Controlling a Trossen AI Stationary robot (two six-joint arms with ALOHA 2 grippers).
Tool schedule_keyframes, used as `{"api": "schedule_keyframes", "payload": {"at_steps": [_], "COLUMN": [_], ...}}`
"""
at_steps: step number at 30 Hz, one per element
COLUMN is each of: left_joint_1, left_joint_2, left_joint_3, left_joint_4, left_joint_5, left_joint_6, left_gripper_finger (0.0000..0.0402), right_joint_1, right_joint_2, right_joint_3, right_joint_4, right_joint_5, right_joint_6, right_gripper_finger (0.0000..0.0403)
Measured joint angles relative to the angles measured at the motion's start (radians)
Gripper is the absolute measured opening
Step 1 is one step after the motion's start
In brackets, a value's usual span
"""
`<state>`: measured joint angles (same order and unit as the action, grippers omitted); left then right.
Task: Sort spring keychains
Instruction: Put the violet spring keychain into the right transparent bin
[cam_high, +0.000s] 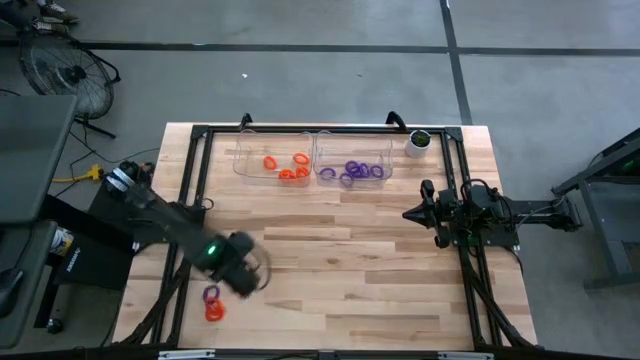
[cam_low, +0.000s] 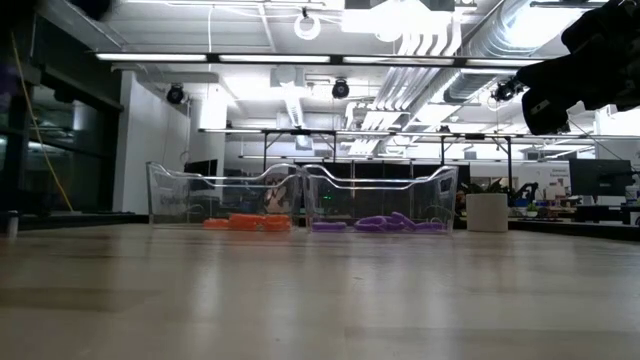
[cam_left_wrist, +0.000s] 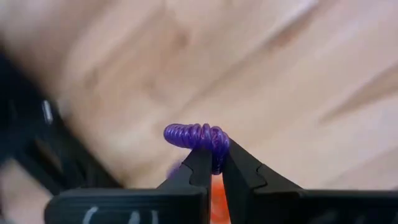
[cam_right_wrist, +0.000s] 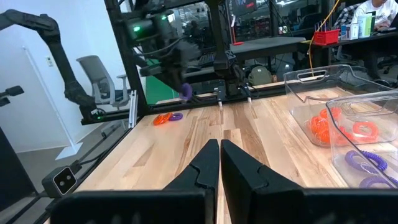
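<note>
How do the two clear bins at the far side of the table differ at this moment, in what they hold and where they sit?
The left bin holds only orange keychains, about four; the right bin holds only purple keychains, a bunched cluster of several. The left bin sits toward the left arm's side; the right bin sits nearer the white cup. Both are clear, about the same size, and stand side by side along the table's far edge.

Both arms are dark, near-black, built of boxy jointed links. The left arm (cam_high: 165, 222) carries a small green light near its wrist and white markings on the block behind its jaws. The right arm (cam_high: 500, 213) trails thin black cables. The fingers (cam_right_wrist: 199, 171) are dark, tapering wedges.
</note>
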<state>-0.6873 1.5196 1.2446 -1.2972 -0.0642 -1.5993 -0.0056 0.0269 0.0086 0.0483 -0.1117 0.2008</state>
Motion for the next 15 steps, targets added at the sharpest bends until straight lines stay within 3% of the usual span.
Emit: {"api": "schedule_keyframes", "payload": {"at_steps": [8,15], "left_joint_1": [0.378,0.680], "left_joint_2": [0.000,0.000], "left_joint_3": [0.000,0.000], "left_joint_4": [0.178,0.547], "left_joint_5": [-0.108,-0.045], "left_joint_6": [0.616,1.087], "left_gripper_finger": [0.0012,0.0010], "right_joint_1": [0.000,0.000], "right_joint_2": [0.000,0.000], "right_joint_3": [0.000,0.000], "right_joint_4": [0.000,0.000], "right_joint_5": [0.000,0.000], "right_joint_6": [0.000,0.000], "right_gripper_finger": [0.0012,0.0012]}}
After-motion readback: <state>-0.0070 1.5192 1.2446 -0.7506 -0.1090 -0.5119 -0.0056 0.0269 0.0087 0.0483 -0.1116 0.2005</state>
